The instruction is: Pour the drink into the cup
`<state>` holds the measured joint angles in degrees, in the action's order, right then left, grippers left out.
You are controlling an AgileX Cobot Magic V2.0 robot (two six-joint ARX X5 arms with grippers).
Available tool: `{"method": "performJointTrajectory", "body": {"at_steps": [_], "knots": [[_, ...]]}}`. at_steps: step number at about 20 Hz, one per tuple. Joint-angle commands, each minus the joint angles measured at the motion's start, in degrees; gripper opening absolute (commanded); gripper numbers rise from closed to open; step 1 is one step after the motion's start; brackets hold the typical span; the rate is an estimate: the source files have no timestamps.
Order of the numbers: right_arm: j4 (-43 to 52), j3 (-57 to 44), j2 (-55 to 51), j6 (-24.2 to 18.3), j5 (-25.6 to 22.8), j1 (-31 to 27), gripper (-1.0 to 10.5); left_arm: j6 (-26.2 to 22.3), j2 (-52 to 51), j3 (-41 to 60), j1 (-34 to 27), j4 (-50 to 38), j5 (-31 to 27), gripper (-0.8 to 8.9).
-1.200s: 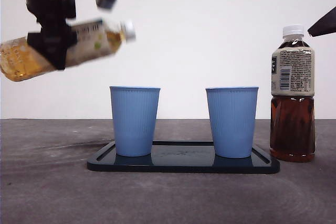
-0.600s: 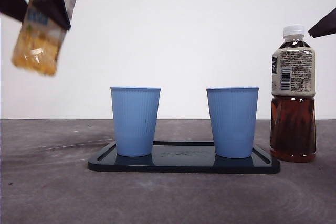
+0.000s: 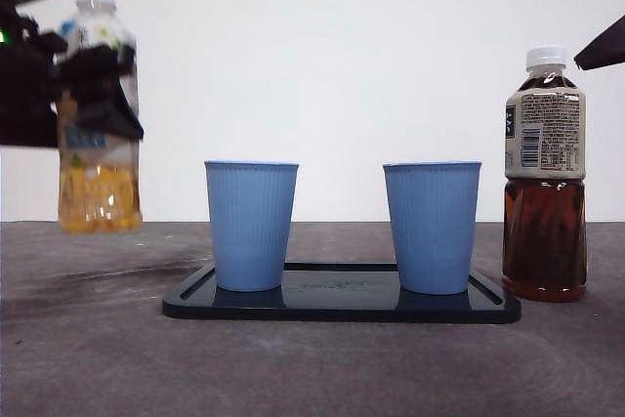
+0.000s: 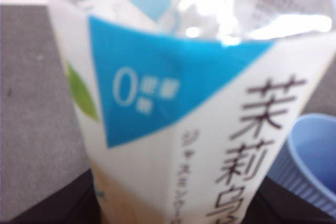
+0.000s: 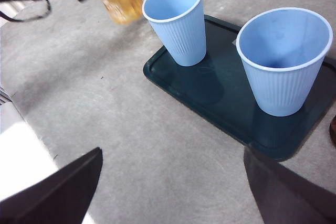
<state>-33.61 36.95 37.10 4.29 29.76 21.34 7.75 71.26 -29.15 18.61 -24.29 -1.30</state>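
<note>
The left gripper has its jaws clamped on the tea bottle, upright in the air beside the left cup; right gripper waits, jaws wide and empty; next I'd expect it set down.

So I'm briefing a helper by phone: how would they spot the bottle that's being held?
Find the dark tray with two blue cups. Left of it, the left gripper holds a bottle upright above the table. Its drink is pale yellow; the standing bottle right of the tray is dark brown.
</note>
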Motion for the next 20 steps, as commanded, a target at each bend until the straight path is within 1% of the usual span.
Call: {"method": "performJointTrajectory", "body": {"at_steps": [1,4,6,9,16,17,20], "knots": [[0.5,1.0,0.2,-0.2,-0.2,0.3,4.2,0.6,3.7,-0.6,0.2,-5.9,0.1,2.11],[0.5,1.0,0.2,-0.2,-0.2,0.3,4.2,0.7,8.2,-0.6,0.2,-10.4,0.1,2.11],[0.5,1.0,0.2,-0.2,-0.3,0.3,4.2,0.7,10.6,-0.7,0.2,-11.8,0.1,2.11],[0.5,1.0,0.2,-0.3,-1.7,0.3,4.2,0.5,12.9,-0.7,0.2,-11.8,0.1,2.11],[0.5,1.0,0.2,-0.3,-1.7,0.3,4.2,0.5,14.7,-0.7,0.2,-12.2,0.1,2.20],[0.5,1.0,0.2,-0.3,-1.7,0.3,4.2,0.5,14.7,-0.7,0.2,-12.2,0.1,2.32],[0.5,1.0,0.2,-0.5,-1.7,0.3,4.2,0.6,14.7,-0.7,0.2,-11.4,0.1,3.77]]}}
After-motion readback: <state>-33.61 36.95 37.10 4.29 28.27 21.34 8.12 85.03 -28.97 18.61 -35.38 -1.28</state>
